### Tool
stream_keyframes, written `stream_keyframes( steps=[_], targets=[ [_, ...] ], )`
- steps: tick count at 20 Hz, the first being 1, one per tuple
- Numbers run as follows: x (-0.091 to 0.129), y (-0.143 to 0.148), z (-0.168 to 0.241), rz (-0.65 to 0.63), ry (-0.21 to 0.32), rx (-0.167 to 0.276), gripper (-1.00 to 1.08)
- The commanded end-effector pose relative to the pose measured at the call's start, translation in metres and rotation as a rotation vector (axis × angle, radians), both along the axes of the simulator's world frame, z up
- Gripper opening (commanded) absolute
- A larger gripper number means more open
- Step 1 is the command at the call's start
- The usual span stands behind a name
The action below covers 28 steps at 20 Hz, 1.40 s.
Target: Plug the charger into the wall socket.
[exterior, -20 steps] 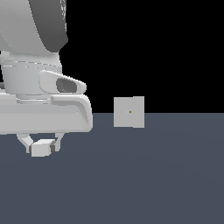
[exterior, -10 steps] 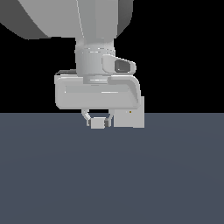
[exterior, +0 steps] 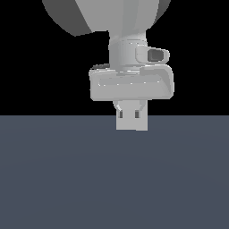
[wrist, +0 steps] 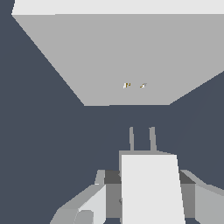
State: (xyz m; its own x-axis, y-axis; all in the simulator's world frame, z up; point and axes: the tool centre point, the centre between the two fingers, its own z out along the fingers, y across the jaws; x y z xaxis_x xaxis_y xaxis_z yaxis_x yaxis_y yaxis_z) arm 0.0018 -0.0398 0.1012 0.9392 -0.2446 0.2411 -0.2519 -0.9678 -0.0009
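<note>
Dead ahead at twelve o'clock, socket (wrist: 118, 57) faces charger (wrist: 151, 188), gripper (wrist: 144, 192) clamped on its flanks; looks light, rigid, thin prongs likely bendable if misaligned.

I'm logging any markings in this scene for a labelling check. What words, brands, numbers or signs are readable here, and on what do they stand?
None: no text, number or brand shows in either view.
The charger, held in the gripper, is plain white, with two bare prongs.
The wall socket is plain grey; its only marks are two tiny yellowish slots, not writing.
The arm's housing in the exterior view carries no label.
</note>
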Motion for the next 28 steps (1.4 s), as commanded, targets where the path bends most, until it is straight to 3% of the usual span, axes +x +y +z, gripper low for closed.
stream_keyframes(
  steps=[1, 13, 28],
  targets=[
    [0.000, -0.001, 0.000, -0.004, 0.001, 0.000, -1.00],
    [0.004, 0.001, -0.001, 0.005, 0.002, 0.000, -1.00],
    [0.046, -0.009, -0.001, 0.005, 0.001, 0.000, -1.00]
  ],
)
